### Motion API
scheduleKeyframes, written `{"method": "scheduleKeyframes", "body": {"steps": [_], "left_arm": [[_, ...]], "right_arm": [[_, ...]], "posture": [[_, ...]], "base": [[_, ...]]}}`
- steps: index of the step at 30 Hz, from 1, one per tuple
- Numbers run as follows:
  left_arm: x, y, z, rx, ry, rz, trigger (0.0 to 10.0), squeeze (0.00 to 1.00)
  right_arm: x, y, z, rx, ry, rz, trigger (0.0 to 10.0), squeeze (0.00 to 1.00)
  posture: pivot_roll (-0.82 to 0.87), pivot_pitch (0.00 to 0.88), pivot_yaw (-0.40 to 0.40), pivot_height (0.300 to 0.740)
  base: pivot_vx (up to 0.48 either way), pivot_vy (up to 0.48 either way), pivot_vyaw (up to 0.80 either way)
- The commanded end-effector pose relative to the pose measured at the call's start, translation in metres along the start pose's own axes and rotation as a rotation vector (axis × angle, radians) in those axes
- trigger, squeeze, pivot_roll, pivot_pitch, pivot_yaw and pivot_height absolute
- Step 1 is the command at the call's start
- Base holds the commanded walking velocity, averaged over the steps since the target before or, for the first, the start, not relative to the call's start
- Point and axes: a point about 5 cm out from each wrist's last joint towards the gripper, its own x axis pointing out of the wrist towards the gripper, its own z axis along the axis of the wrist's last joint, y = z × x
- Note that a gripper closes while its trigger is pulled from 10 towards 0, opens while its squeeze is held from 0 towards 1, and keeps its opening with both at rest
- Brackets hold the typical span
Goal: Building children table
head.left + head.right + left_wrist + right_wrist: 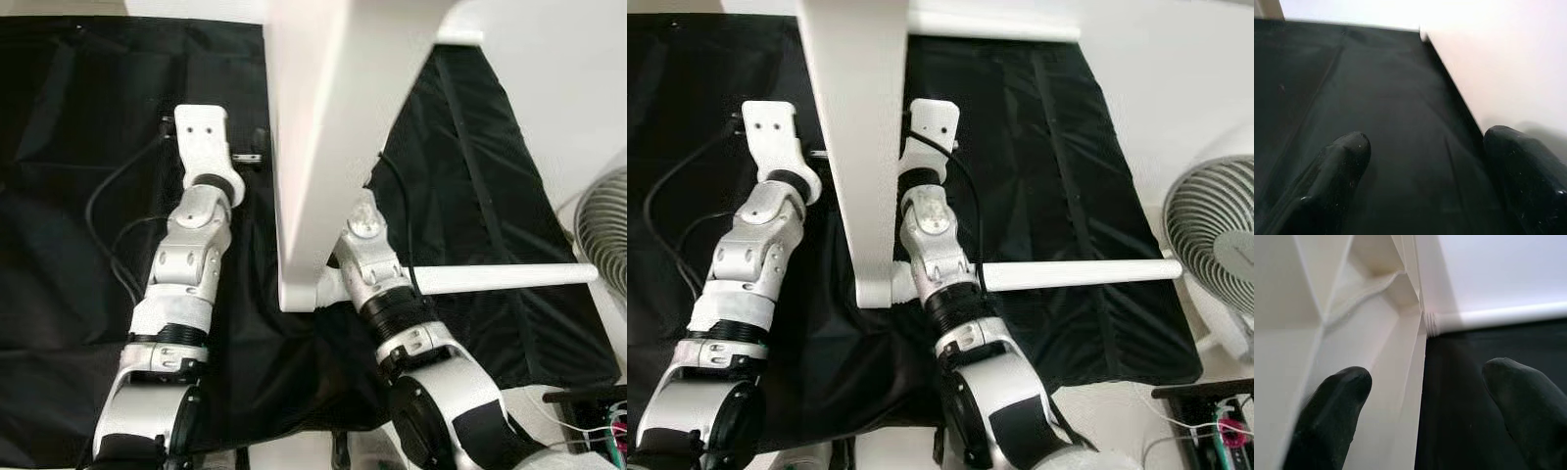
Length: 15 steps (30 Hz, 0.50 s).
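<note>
A white children's table top stands on its edge on a black cloth, running away from me between my arms. One white leg sticks out to the right from its near corner. A second leg juts right from the far corner. My left gripper hovers open over the cloth, just left of the panel. My right gripper is open on the panel's right side, one finger over the ribbed underside and the other over the cloth, straddling the rim.
A white fan stands on the floor at the right, past the cloth's edge. Black cables loop on the cloth beside my left arm. Wires and a small device lie at the near right.
</note>
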Motion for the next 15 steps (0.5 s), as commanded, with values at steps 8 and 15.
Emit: {"method": "scheduleKeyframes", "body": {"steps": [8,15], "left_arm": [[-0.0010,-0.0054,-0.0039,0.001,0.019,-0.024,10.0,0.00],[-0.0007,-0.0043,-0.0037,0.000,0.020,-0.018,10.0,0.00]], "right_arm": [[-0.0017,0.0011,-0.0024,-0.004,0.009,0.007,10.0,0.00],[-0.0016,0.0012,-0.0026,-0.002,0.009,0.010,10.0,0.00]], "posture": [[0.05,0.322,-0.049,0.740],[0.05,0.323,-0.049,0.740]], "base": [[0.000,0.408,0.00],[0.000,0.448,0.00]]}}
